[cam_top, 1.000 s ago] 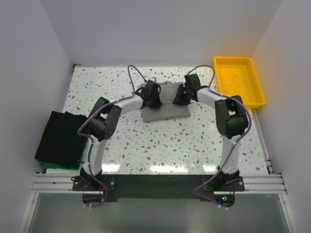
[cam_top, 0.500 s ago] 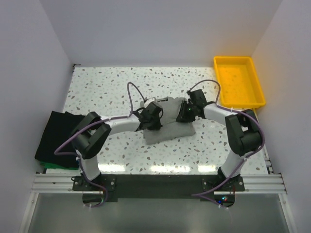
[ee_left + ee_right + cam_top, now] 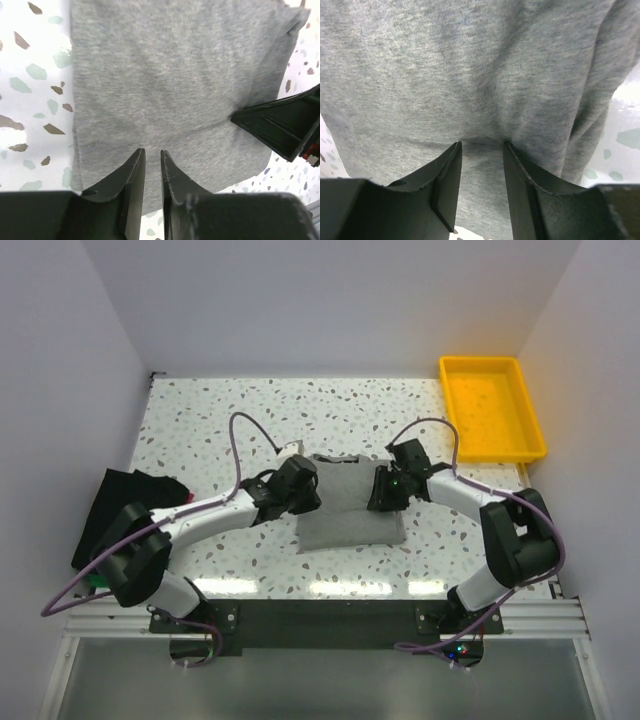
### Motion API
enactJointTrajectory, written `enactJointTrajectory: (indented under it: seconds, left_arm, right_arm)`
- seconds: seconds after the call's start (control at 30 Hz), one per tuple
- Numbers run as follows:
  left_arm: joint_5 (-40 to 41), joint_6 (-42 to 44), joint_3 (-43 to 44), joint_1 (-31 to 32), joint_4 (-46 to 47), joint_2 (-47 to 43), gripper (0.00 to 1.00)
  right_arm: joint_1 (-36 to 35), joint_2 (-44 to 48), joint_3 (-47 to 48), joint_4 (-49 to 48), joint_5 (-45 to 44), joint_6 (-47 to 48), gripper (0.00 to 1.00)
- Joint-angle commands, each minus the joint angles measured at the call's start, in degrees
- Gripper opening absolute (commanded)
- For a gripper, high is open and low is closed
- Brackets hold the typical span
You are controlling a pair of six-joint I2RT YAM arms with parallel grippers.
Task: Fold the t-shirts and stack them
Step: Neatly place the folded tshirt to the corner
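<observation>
Both arms had drawn back toward their bases over the last second, dragging the grey shirt (image 3: 350, 508) with them from the far middle of the table (image 3: 200, 420) to a spot nearer the front edge. It lay folded into a neat rectangle, flat on the speckled surface, roughly midway between the two arms, which stretched low across the table.

At the shirt's left edge hovered the left gripper (image 3: 152, 156). Its fingers (image 3: 131, 175) stood close together with only a thin slit between them, tips raised above the cloth; no fold was nipped in that slit. The right gripper (image 3: 481, 150) rested on the shirt's right edge, its two fingers plainly spread, grey fabric showing in the gap and a slight pucker in the cloth just ahead of the tips.

Well apart, at the table's left edge, a black shirt (image 3: 118, 515) lay folded on top of a green shirt (image 3: 97, 581), of which only a sliver showed at the near corner. A yellow tray (image 3: 490, 405) stood at the far right corner.
</observation>
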State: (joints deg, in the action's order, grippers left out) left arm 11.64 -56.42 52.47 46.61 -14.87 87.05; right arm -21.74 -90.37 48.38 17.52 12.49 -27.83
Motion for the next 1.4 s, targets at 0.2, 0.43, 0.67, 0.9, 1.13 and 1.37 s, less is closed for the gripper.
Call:
enactJointTrajectory:
  seconds: [0.2, 0.43, 0.67, 0.9, 1.13, 1.37]
  left_arm:
    - [4.4, 0.2, -5.9, -10.2, -6.7, -13.7, 0.45]
    - [19.7, -6.6, -6.1, -22.4, -26.0, -27.4, 0.58]
    - [30.8, -9.0, -0.1, -42.2, -40.6, -31.4, 0.85]
    - [23.5, -2.4, -1.0, -70.1, -37.2, -27.3, 0.87]
    - [18.0, -2.6, -6.4, -75.4, -28.0, -19.3, 0.87]
    - [16.9, -5.4, -14.2, -76.6, -22.8, -10.8, 0.87]
  right_arm:
    - [0.0, 5.1, 5.6, 5.9, -3.9, 1.9, 0.53]
    - [-2.1, 4.2, 8.6, 5.9, -2.6, 1.8, 0.63]
    - [-5.0, 2.2, 10.6, 4.8, -0.5, 1.9, 0.63]
    - [-8.3, 1.8, 10.0, 3.6, 1.7, 2.0, 0.63]
    - [-9.4, 3.0, 8.4, 2.7, 3.1, 2.3, 0.63]
    - [-9.6, 3.7, 7.6, 2.0, 4.1, 2.4, 0.63]
